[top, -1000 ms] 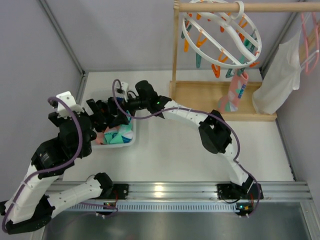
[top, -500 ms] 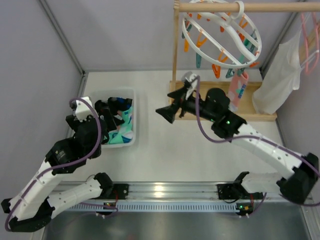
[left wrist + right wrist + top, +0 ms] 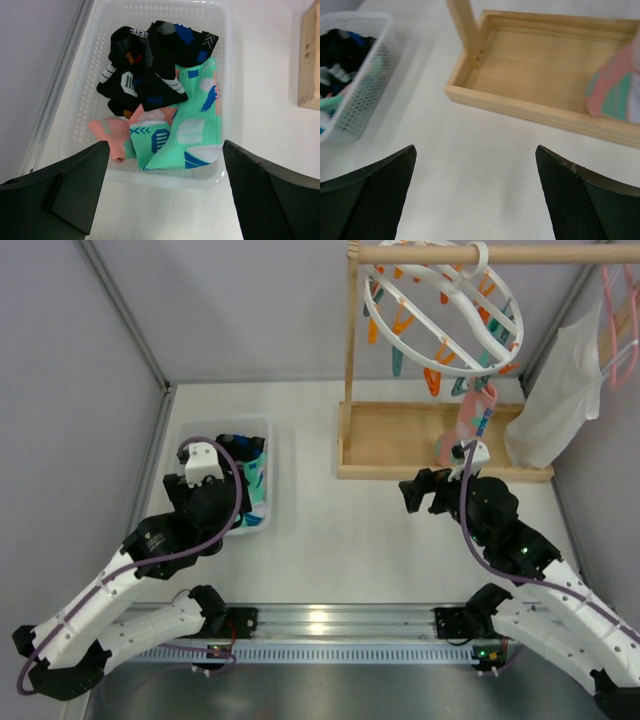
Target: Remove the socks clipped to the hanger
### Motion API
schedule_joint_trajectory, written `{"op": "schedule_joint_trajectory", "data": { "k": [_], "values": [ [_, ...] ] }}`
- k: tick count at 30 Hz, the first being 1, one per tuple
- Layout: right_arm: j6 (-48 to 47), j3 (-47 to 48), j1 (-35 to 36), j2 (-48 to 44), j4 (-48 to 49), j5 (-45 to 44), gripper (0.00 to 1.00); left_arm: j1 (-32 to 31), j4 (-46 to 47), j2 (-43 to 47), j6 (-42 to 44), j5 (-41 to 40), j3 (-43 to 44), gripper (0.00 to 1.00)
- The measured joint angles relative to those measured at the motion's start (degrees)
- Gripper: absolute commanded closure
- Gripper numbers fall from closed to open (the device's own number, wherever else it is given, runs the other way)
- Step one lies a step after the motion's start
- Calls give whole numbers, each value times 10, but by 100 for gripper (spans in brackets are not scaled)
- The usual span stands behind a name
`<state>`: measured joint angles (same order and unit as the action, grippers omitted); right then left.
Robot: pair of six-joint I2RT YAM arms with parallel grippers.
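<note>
The white round hanger [image 3: 445,310] hangs from the wooden rod with orange and teal clips dangling. One pink-salmon sock with teal patches [image 3: 470,425] is still clipped to it and hangs over the wooden base; its toe [image 3: 615,92] shows in the right wrist view. Mint [image 3: 192,125], black [image 3: 145,75] and pink [image 3: 112,135] socks lie in the white basket [image 3: 220,30]. My left gripper [image 3: 164,150] is open and empty over the basket's near rim. My right gripper [image 3: 425,490] [image 3: 475,150] is open and empty above the table, just in front of the base.
The wooden base tray [image 3: 400,440], its upright post [image 3: 351,330] and the rod [image 3: 520,253] stand at the back. A pink hanger with a white garment [image 3: 560,390] hangs at the right. Grey walls close both sides. A metal rail [image 3: 320,625] runs along the near edge.
My right arm has swung from over the basket to the right, in front of the wooden base. My left arm has come down and to the right, over the basket's near side. Both grippers stay open.
</note>
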<state>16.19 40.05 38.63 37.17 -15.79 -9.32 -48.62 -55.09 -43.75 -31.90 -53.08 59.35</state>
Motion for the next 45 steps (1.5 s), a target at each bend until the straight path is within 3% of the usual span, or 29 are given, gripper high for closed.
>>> {"op": "schedule_joint_trajectory", "data": {
  "k": [4, 8, 14, 18, 23, 24, 25, 26, 27, 28, 31, 37, 40, 45],
  "values": [
    [22, 9, -57, 21, -66, -100, 0, 0, 5, 0, 0, 6, 0, 2],
    [24, 9, -201, 70, -75, -118, 1, 0, 10, 0, 0, 12, -5, 2],
    [-16, -111, -330, 32, 104, -33, 1, 0, 11, -10, 3, 19, -9, 2],
    [-32, -158, -385, 82, 256, 76, 1, 0, 15, -22, 8, 31, -10, 2],
    [-46, -161, -427, 194, 400, 172, 16, 0, 21, -40, 18, 46, -14, 2],
    [-47, -162, -433, 205, 423, 191, 31, 0, 22, -41, 19, 48, -15, 2],
    [-49, -162, -437, 214, 443, 207, 41, 0, 23, -42, 19, 49, -15, 2],
    [-48, -161, -440, 220, 460, 228, 61, 0, 24, -42, 20, 51, -15, 2],
    [-50, -160, -441, 226, 473, 245, 91, 0, 25, -42, 20, 52, -15, 2],
    [-48, -158, -442, 232, 488, 265, 95, 0, 26, -41, 20, 52, -15, 2],
    [-25, -157, -441, 243, 517, 308, 100, 0, 27, -42, 20, 52, -15, 2],
    [-8, -174, -408, 190, 523, 311, 100, 1, 26, -49, 20, 74, 10, 2],
    [-17, -176, -345, 140, 501, 280, 100, 1, 23, -70, 18, 108, 78, 2],
    [-38, -167, -216, 77, 452, 197, 100, 1, 28, -141, 21, 182, 266, 2]
  ]
}}
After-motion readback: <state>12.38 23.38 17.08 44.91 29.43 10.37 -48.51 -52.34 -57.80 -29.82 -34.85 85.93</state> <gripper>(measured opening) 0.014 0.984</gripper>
